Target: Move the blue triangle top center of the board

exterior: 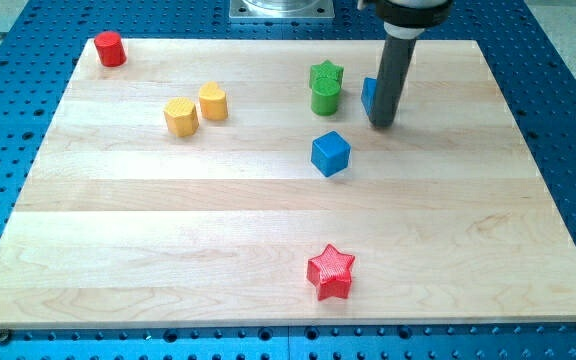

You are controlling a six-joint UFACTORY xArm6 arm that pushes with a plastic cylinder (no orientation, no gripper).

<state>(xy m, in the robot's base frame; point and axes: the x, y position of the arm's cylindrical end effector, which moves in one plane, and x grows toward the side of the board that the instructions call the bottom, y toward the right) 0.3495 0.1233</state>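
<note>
The blue triangle (pixel 369 95) sits near the view's top, right of centre, mostly hidden behind my rod; only its left edge shows. My tip (pixel 382 124) rests on the wooden board (pixel 168 250), touching or just in front of the triangle's right side. A blue cube (pixel 330 153) lies below and to the left of my tip.
A green star (pixel 325 74) and a green cylinder (pixel 325 99) stand just left of the blue triangle. Two yellow blocks (pixel 196 109) lie at upper left. A red cylinder (pixel 110 48) is in the top left corner. A red star (pixel 330 271) is at the bottom centre.
</note>
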